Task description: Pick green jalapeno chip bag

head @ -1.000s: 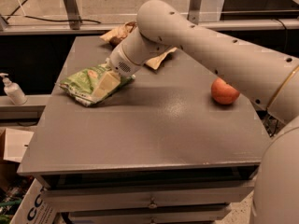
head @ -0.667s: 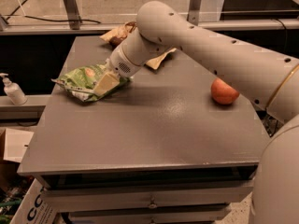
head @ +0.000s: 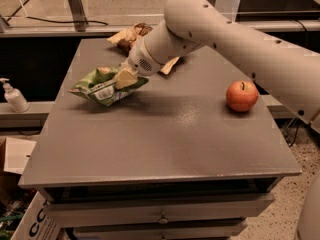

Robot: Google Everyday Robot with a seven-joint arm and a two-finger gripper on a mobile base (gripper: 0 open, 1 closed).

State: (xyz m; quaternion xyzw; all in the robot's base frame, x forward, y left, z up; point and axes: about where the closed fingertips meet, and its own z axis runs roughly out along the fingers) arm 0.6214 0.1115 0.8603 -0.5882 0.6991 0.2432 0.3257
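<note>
Tool: the tool (head: 124,79) is over the far-left part of the bench (head: 165,134), at the end of the arm that reaches in from the right.
Tool state: its fingers are closed down on the right end of the green jalapeno chip bag (head: 98,89); one tan pad lies on top of the bag and the lower one is hidden under it.
Bag position: held at the tool tip, and judging by the shadow beneath, it seems to hang just clear of the bench.
Key relation: the bag stretches left from the tool, with its long axis roughly left to right and its free left end sagging.
Next move calls for: a straight lift, since the grip is at one end and the crinkly bag may swing or slip.
Nearby: brown-and-tan chip bag (head: 131,34) behind the arm; apple (head: 242,96) well apart on the right; pump bottle (head: 13,97) off the bench to the left.
</note>
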